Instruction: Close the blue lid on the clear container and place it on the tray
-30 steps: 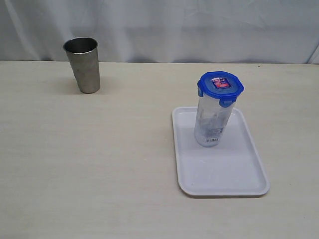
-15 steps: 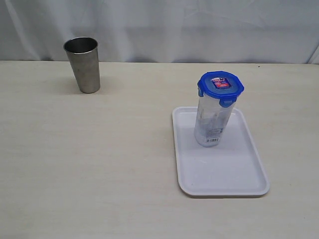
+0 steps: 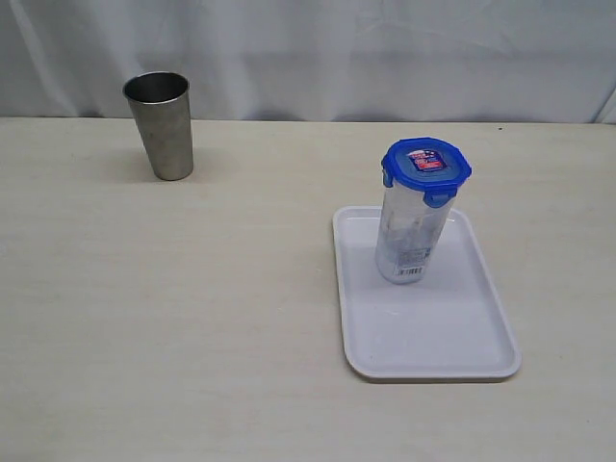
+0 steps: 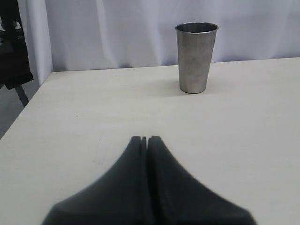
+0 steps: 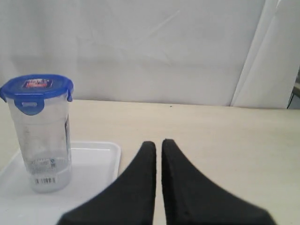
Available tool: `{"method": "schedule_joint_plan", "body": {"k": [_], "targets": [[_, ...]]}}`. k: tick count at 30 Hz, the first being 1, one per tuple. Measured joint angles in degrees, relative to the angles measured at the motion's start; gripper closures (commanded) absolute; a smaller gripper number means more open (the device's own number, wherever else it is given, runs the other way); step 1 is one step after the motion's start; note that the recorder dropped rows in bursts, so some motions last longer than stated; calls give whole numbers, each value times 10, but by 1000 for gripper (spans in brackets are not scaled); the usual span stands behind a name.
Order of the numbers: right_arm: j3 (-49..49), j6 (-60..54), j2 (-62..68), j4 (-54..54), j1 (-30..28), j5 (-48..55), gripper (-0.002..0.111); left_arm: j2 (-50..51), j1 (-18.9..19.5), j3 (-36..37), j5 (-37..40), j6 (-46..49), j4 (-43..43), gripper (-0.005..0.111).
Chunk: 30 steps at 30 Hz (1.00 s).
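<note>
Tray lies flat on bench, right of centre. One clear container stands upright on its far half, one blue lid seated on its mouth, flaps down. Contents too hazy to tell; label near base. One steel tumbler stands upright far left, well apart, inside not readable. Two pincers, neither in exterior view. Left pincer well above bench, pointing at tumbler, jaws pressed together, gripping nothing. Right pincer high to the side of tray, jaws together, gripping nothing.
</note>
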Motion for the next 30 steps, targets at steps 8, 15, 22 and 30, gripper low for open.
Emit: {"method": "schedule_joint_plan", "body": {"k": [8, 15, 22, 30], "targets": [[0, 27, 0, -1, 0, 81, 104, 0, 0, 0, 0, 0, 0, 107], [0, 51, 0, -3, 0, 89, 104, 0, 0, 0, 0, 0, 0, 107], [0, 57, 0, -11, 0, 91, 104, 0, 0, 0, 0, 0, 0, 107], [0, 55, 0, -15, 9, 92, 104, 0, 0, 0, 0, 0, 0, 107]]}}
